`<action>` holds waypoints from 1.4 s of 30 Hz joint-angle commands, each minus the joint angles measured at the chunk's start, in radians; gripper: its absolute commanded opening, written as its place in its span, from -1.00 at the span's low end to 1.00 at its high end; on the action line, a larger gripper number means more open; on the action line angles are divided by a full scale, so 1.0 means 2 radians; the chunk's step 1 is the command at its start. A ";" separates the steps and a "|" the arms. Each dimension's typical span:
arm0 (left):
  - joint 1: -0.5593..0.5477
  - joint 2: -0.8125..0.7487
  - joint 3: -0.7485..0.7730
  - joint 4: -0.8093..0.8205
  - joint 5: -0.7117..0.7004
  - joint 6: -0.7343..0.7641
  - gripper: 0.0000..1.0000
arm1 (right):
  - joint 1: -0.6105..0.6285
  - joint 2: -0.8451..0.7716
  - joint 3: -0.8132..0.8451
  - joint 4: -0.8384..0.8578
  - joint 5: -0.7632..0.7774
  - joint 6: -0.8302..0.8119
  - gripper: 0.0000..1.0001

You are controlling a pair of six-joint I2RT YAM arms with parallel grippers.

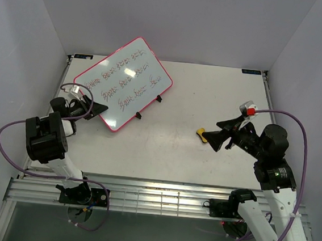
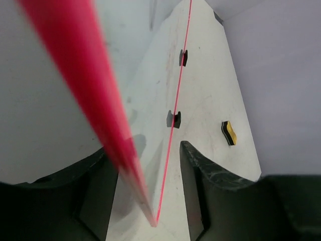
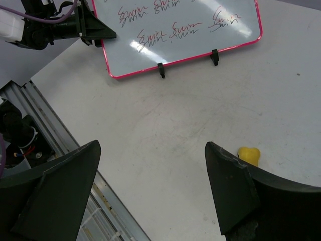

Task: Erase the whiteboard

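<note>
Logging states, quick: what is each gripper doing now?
Left gripper: open, straddling an edge of the pink-bordered white whiteboard.
Right gripper: open, empty.

Whiteboard [image 1: 124, 83] sits back-left on the worktop [image 1: 169, 155]; sponge [image 1: 204, 136] lies well apart, to its right and nearer.

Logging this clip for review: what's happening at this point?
The left gripper sits open with the pink edge of the whiteboard between its fingers. The right gripper hangs open above the table, the yellow eraser beside it, not held. Rows of handwriting cover the board; nothing is wiped yet.
</note>
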 commanded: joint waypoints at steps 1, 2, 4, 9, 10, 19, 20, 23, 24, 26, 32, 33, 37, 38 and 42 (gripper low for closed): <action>-0.012 0.000 0.016 0.023 0.013 0.022 0.15 | 0.003 0.001 0.021 -0.004 0.008 -0.008 0.80; -0.012 0.004 0.017 0.024 0.010 0.022 0.14 | 0.004 0.001 0.022 -0.005 0.008 -0.009 0.80; -0.012 0.009 0.020 0.024 0.010 0.022 -0.02 | 0.004 0.002 0.021 -0.006 0.010 -0.009 0.80; -0.012 0.018 0.019 0.030 0.005 0.018 -0.23 | 0.005 0.007 0.024 -0.005 0.014 -0.009 0.80; -0.012 0.018 0.017 0.030 0.004 0.018 -0.30 | 0.005 0.008 0.023 -0.004 0.014 -0.006 0.80; -0.011 -0.003 0.007 0.024 -0.033 0.024 -1.00 | 0.005 0.006 0.017 0.002 0.020 -0.003 0.80; -0.012 -0.006 0.010 0.018 -0.036 0.028 -1.00 | 0.005 0.005 0.015 0.003 0.021 -0.003 0.80; -0.012 -0.009 0.016 0.014 -0.030 0.030 -1.00 | 0.005 0.006 0.012 0.008 0.022 0.002 0.80; -0.012 -0.011 0.020 0.013 -0.027 0.028 -1.00 | 0.005 0.005 0.011 0.010 0.022 0.004 0.80; -0.011 -0.022 0.024 0.013 -0.028 0.022 -1.00 | 0.004 0.006 0.009 0.012 0.023 0.007 0.80; -0.011 -0.113 0.008 0.024 -0.082 0.021 -1.00 | 0.005 0.006 0.005 0.018 0.024 0.014 0.80; -0.010 -0.119 0.009 0.027 -0.082 0.018 -1.00 | 0.005 0.006 0.004 0.019 0.024 0.014 0.80; -0.010 -0.140 0.021 0.047 -0.079 -0.011 -1.00 | 0.005 0.008 0.003 0.021 0.030 0.017 0.80; -0.011 -0.146 0.023 0.057 -0.079 -0.017 -1.00 | 0.005 0.010 0.002 0.021 0.033 0.017 0.80; -0.014 -0.168 0.038 0.074 -0.078 -0.038 -1.00 | 0.005 0.016 -0.003 0.027 0.044 0.021 0.80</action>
